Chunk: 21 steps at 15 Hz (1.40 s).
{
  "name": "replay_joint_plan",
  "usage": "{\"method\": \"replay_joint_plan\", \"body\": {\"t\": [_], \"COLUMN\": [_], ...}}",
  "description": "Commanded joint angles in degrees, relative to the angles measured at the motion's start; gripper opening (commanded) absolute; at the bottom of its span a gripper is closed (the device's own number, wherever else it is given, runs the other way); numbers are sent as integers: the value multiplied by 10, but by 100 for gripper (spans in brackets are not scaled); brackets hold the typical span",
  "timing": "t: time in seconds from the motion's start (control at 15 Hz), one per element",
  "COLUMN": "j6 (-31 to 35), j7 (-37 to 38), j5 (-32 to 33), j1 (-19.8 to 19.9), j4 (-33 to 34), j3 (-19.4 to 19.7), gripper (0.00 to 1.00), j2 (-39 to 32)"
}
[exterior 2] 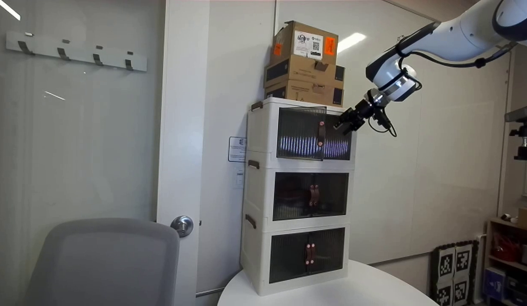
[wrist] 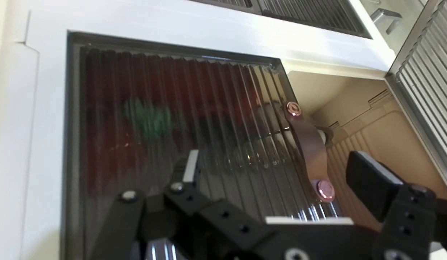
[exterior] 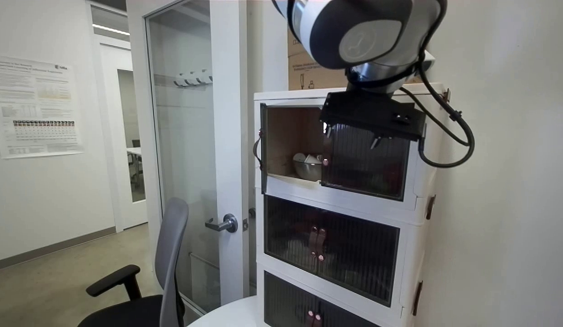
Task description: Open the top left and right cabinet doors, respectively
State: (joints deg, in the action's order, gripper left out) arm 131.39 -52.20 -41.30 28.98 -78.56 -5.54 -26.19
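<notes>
Top left door stands swung out; top right door is closed, so opening the right one looks to be the step in hand. Gripper hovers before the right door, fingers spread wide, nothing held. In the wrist view the door's strap handle lies between the fingertips, closer to the one toward the uncovered left compartment; its long axis follows the door's free edge, crossing the jaws' span. Contact with the door: cannot tell. Next, likely: advance straight in, centre on the strap, then grip.
</notes>
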Motion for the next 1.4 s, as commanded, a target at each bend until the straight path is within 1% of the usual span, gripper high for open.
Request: {"method": "replay_joint_plan", "body": {"t": [0.0, 0.27, 0.4, 0.47, 0.6, 0.67, 0.93, 1.2, 1.33], "j6": [-4, 43, 67, 66, 41, 22, -3, 1, -2], "j7": [-38, -66, -93, -108, -128, -129, -143, -134, -133], "j5": [-32, -49, -64, -72, -86, -106, -138, -146, -150], "j1": [13, 9, 9, 10, 15, -17, -49, -70, -69], "j4": [-6, -23, -31, -34, -34, -26, -21, -13, -13], "j3": [-5, -12, -26, -36, -54, -27, -14, 10, 20], "gripper": [100, 100, 100, 100, 100, 100, 100, 100, 100], "j2": [-4, 0, 5, 8, 12, 13, 16, 17, 16]}}
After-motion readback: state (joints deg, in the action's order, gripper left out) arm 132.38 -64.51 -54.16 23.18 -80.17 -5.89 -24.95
